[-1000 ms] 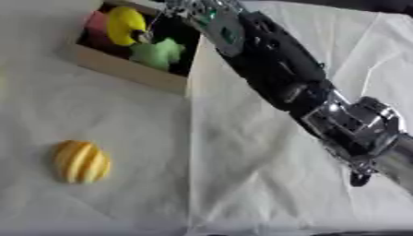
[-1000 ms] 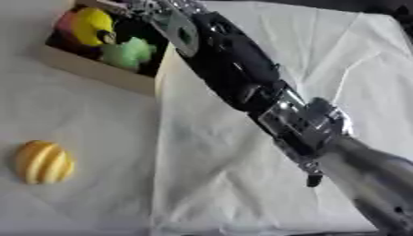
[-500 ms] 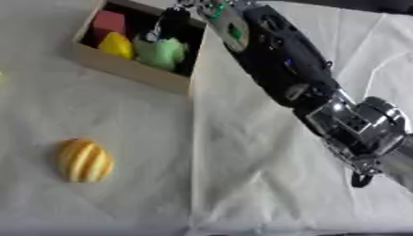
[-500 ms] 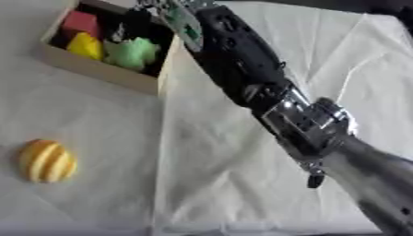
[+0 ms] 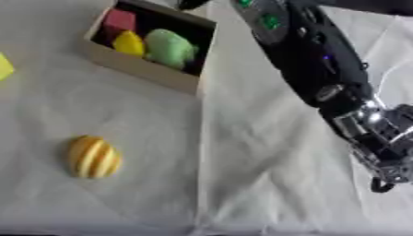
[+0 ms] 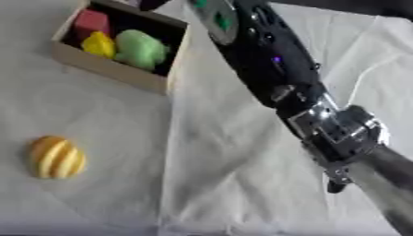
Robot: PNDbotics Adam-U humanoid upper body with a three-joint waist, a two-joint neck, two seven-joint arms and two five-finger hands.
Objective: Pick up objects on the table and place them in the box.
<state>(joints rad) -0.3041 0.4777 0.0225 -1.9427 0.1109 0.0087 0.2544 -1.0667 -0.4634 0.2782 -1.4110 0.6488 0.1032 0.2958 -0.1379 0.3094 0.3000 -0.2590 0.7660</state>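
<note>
Where the right hand leaves frame, its fingers are hidden.

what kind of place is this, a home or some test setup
Probably a robot test setup, not a home: a table under a creased white cloth, a small wooden box of toy-like coloured shapes, and a striped yellow toy lying loose in front of the box.

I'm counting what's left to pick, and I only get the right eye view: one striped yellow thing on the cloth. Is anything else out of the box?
Observer: Yes. The left eye view shows a plain yellow thing at its left edge, cut off by the frame.
Operator: Where does it lie from the box?
Observer: Left of the box, apart from it, and farther from us than the striped thing.
</note>
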